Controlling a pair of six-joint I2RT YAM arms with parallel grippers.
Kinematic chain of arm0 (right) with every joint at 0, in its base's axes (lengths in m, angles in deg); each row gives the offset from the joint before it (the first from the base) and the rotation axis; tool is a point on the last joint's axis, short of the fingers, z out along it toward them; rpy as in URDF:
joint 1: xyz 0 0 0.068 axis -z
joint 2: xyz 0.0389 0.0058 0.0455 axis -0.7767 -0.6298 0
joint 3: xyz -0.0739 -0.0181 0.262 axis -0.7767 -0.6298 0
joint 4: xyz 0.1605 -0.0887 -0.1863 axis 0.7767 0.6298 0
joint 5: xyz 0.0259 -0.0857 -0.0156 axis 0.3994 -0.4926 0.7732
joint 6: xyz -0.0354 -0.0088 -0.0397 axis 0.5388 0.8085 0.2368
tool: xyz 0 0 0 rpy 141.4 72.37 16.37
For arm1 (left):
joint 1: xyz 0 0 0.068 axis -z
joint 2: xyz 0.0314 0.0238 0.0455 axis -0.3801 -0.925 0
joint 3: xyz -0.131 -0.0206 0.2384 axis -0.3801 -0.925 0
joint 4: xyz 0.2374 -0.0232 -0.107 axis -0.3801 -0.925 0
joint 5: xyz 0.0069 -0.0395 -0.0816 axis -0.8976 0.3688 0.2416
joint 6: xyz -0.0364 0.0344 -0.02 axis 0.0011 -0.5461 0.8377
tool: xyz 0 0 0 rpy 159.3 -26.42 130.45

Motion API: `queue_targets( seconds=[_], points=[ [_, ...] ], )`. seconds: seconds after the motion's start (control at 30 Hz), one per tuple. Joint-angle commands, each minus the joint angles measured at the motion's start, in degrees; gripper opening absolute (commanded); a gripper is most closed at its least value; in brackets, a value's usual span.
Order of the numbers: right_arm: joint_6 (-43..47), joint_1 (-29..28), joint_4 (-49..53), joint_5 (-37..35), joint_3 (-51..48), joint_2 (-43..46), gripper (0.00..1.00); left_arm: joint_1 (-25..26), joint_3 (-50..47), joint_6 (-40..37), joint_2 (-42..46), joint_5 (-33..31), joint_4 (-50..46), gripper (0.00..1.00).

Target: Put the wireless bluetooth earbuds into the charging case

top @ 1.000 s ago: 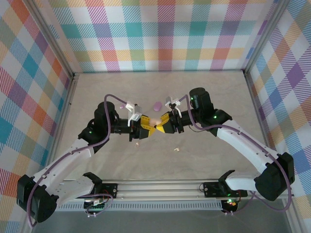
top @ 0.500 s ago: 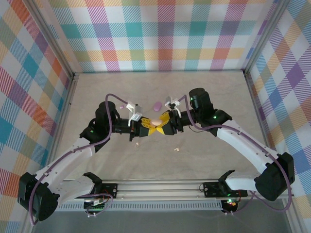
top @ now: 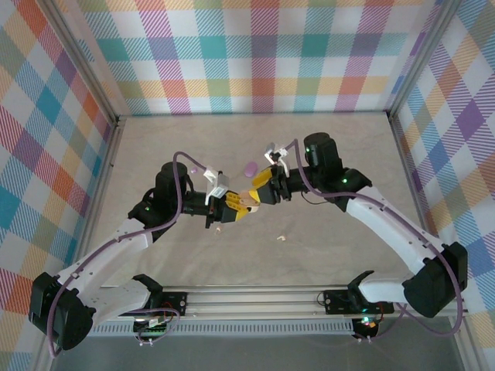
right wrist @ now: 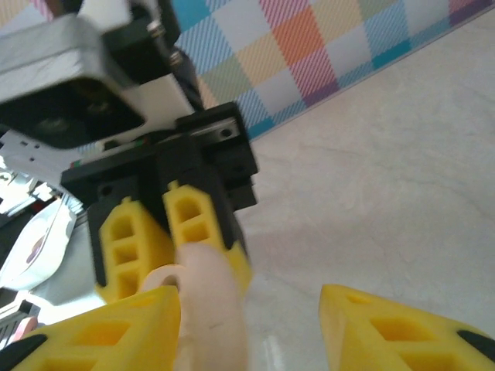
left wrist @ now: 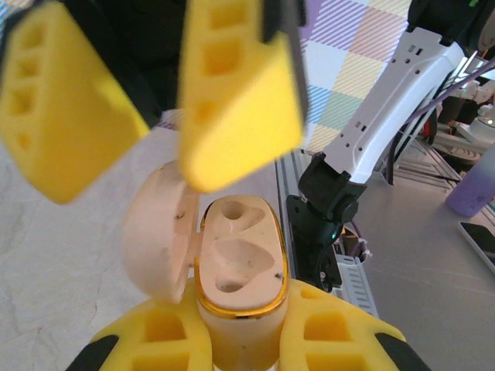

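We see the left gripper [top: 233, 206] shut tight on the base of a cream case [top: 247, 199], out over the table [top: 178, 147]. In the left wrist view its yellow fingers [left wrist: 158, 342] press on the case from both sides. The lid [left wrist: 157, 232] is swung open on the case's left. Both wells are empty, and a gold rim runs round the opening.

Behind the case, apart from it, a small purple oval [top: 249, 168] lies on the table. It's too small for us to say more.

Just right of the case is the right gripper [top: 262, 190], facing the left one. Its jaws are part open with nothing gripped between them. In the right wrist view one of its fingers [right wrist: 97, 328] sits just beside the case. We cannot tell whether they touch.

Right of the case and nearer the arm bases, well apart from it, one cream bud [top: 282, 239] lies loose on the table.
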Motion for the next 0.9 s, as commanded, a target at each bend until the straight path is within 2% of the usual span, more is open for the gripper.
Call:
queue_targets(
  seconds=[0.0,0.27,0.57,0.87],
  points=[
    [-1.05,0.32,2.34,-1.01,1.9,-2.19,0.51,0.02,-0.44,-2.31,0.59,2.41,-0.6,0.0],
    [-2.88,0.32,2.1,0.02,2.2,-3.94,0.51,0.02,-0.67,-3.96,1.22,1.11,-1.07,0.0],
    [-3.78,0.32,3.53,-0.47,3.96,-3.37,0.57,-0.07,-0.42,-2.95,-0.59,-1.22,-0.97,0.0],
    [-4.22,0.32,4.38,-1.33,4.72,-2.47,0.64,-0.27,-0.06,-1.55,-2.39,-0.98,0.17,0.0]
  ],
)
